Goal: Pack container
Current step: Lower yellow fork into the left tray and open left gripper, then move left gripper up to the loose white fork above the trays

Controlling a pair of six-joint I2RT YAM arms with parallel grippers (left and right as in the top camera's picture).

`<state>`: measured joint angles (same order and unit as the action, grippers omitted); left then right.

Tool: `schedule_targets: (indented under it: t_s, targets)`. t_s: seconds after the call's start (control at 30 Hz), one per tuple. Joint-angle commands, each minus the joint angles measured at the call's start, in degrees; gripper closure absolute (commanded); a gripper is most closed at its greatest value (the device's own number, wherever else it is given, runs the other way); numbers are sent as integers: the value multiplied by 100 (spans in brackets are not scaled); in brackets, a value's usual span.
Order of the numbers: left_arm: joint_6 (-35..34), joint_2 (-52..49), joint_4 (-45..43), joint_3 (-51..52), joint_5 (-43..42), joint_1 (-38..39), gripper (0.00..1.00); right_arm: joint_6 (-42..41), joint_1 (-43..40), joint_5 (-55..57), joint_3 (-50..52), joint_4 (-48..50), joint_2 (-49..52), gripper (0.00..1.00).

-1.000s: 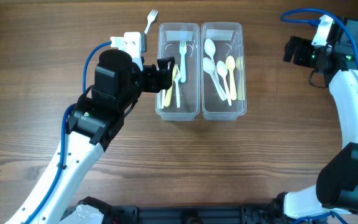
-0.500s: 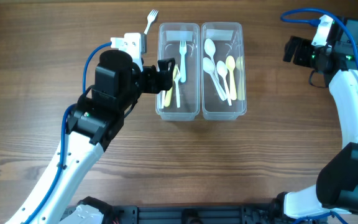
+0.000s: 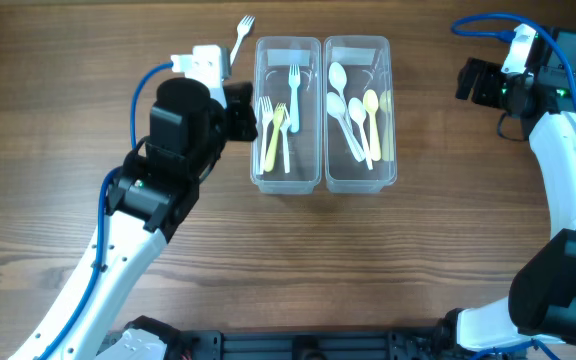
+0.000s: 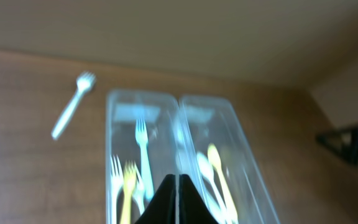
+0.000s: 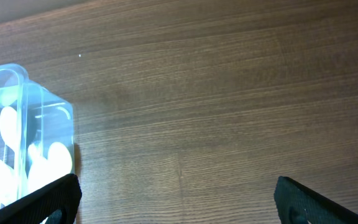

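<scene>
Left gripper clenched, tips pressed together, nothing in it. It sits just beside the left wall of the container, not touching as far as overhead shows. Container lies mid-bench, tubs side by side: forks in the left tub, spoons in the right. One loose white fork on the bench near its far-left corner. Right gripper released, jaws wide, well apart to the container's right.

No writing, label, brand, number or sign can be read in any view. The clear container, the cutlery inside it and the wooden table carry no legible marking, and the left wrist view is blurred.
</scene>
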<state>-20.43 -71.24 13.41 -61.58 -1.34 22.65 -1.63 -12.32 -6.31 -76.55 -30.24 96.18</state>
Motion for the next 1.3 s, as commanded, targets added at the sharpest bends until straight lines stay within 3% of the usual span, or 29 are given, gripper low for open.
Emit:
schedule_targets:
  t_s: [0.0, 0.27, 0.5, 0.7, 0.93, 1.27]
  targets:
    - [35, -173, -476, -9, 553, -271, 96, 55, 24, 37, -74, 15, -76, 0]
    - [-251, -1248, -1598, -225, 549, -876, 96, 52, 24, 37, -74, 15, -76, 0]
    - [-448, -2656, -1482, -1314, -417, -1139, 96, 52, 24, 37, -74, 15, -76, 0]
    - [-455, -3576, -1187, -2273, -442, -1178, 96, 55, 24, 37, -74, 15, -76, 0]
    - [-879, -3939, -1196, -2647, -470, -1447, 96, 52, 24, 37, -74, 15, -76, 0]
    - [-850, -4559, -1121, -3176, -942, -1657, 96, 52, 24, 37, -74, 15, -76, 0]
